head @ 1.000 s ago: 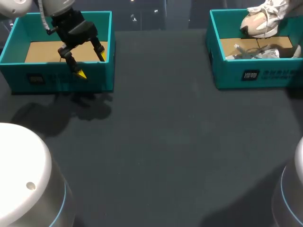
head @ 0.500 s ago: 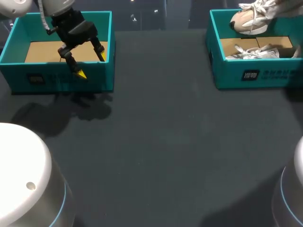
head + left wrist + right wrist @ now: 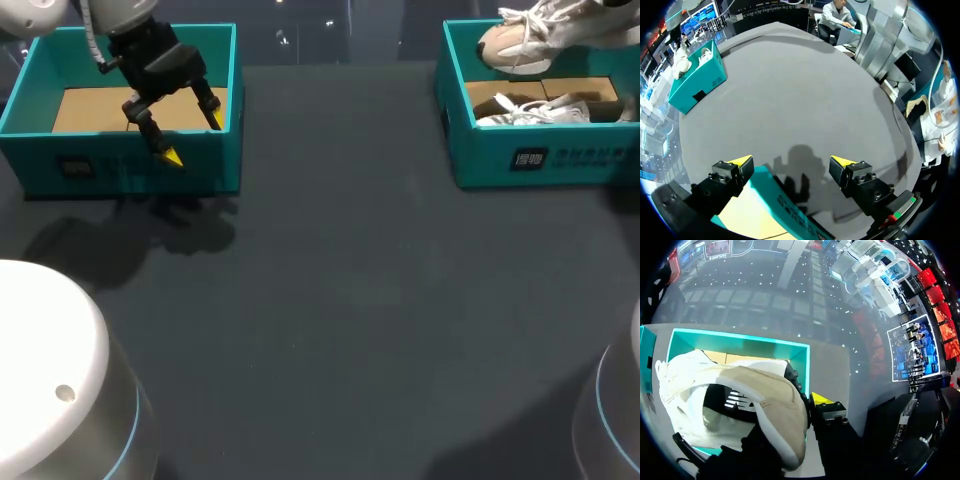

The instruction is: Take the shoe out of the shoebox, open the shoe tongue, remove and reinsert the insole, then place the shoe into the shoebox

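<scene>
Yellow shows on only one tip of your right claw (image 3: 807, 407) in its wrist view. That tip presses the heel end of the shoe (image 3: 740, 405), and the other tip is hidden by the shoe body. The shoe hangs in the air with nothing under it, so read the claw as pinching it.

Head view: the shoe (image 3: 525, 40) sits at the upper right of the frame, toe toward the left, above the back of the teal shoebox (image 3: 540, 160).

Change over the last second: the shoe has sunk and drifted left. It lies flatter now, and its sole is off the cardboard floor. A second shoe (image 3: 540, 110) inside the box shows more fully than it did.

Judgement: the put-back step is under way. The shoe has yet to be lowered into the box and let go. Tongue and insole work are over.

Your left claw (image 3: 193, 138) has not shifted across the frames. It is spread wide at the upper left, over the front wall of the left box (image 3: 100, 165). Its wrist view shows both tips apart with nothing between them.
</scene>
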Controlling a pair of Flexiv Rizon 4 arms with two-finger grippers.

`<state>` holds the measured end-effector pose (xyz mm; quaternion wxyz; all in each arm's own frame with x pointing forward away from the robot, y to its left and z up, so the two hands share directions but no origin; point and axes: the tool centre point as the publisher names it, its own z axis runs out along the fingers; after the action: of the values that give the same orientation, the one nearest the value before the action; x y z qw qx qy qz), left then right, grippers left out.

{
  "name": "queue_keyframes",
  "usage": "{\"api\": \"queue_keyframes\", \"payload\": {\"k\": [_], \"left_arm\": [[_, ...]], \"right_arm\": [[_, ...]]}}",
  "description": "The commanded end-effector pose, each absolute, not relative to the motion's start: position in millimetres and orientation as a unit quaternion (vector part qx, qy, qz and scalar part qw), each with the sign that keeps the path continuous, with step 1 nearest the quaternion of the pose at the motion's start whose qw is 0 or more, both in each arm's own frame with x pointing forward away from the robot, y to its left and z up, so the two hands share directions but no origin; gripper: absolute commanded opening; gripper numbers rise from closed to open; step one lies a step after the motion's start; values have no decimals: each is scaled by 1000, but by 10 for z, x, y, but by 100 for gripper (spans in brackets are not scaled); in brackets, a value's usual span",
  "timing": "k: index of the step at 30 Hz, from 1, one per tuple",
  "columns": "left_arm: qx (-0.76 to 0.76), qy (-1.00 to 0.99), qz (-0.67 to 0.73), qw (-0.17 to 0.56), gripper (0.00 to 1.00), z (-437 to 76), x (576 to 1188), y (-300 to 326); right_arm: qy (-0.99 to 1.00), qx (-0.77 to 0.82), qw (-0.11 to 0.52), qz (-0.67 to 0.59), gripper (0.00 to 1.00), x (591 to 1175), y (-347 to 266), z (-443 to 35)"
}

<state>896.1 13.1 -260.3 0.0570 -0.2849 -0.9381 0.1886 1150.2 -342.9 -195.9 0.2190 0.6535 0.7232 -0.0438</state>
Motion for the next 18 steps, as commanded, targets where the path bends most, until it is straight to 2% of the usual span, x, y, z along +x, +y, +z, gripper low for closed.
{"api": "queue_keyframes", "payload": {"k": [1,7,18], "left_arm": [[-285,-938,187,57,100,-2598,8962,132],[-285,-938,187,57,100,-2598,8962,132],[-285,-938,187,57,100,-2598,8962,132]], "right_arm": [[724,652,224,-37,0,11421,-3430,-1947],[724,652,224,-37,0,11421,-3430,-1947],[692,691,204,-50,0,11526,-3428,-2371]]}}
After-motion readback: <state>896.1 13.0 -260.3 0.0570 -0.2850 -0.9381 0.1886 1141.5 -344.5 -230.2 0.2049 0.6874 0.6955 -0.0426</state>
